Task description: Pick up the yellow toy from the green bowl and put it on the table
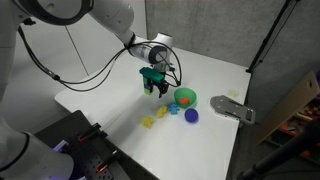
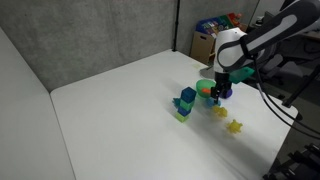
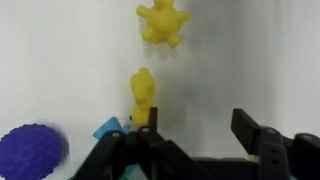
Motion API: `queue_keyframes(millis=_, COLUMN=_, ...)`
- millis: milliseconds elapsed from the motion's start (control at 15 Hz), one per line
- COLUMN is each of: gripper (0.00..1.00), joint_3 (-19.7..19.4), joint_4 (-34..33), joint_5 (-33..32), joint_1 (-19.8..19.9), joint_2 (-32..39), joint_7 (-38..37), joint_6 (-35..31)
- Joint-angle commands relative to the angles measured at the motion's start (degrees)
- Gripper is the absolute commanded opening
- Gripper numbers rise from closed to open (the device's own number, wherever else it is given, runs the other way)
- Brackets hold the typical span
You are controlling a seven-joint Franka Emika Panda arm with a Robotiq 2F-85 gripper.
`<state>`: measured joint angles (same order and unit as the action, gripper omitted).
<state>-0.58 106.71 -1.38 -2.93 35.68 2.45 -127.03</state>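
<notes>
Pincer point(image 3: 190, 132) spread wide, gripping nothing.
Yellow toy point(image 3: 143, 95) lies on the table point(image 3: 60, 60) just ahead of one finger, beside a blue toy point(image 3: 108, 128), outside the green bowl point(image 1: 186, 92); placement judged complete, hence the slack grip.

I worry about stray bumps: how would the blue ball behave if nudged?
The blue ball is round, so it would probably roll across the flat table. Its bumpy surface may slow it, and it looks small, likely light.
</notes>
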Motion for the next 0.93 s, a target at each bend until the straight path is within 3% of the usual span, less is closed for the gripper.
queue_keyframes(millis=0, gripper=1.0, joint_3=1.3, joint_4=-1.3, joint_5=0.1, joint_1=2.3, joint_2=-3.5, joint_7=4.0, joint_6=4.8)
queue_keyframes(millis=467, gripper=1.0, joint_3=1.7, joint_4=-5.1, joint_5=0.2, joint_1=2.6, joint_2=-10.0, joint_7=6.2, joint_6=11.0)
queue_keyframes(millis=867, gripper=1.0, joint_3=1.4, joint_4=-3.6, joint_5=-0.4, joint_1=1.6, joint_2=-17.7, joint_7=3.1, joint_6=15.5)
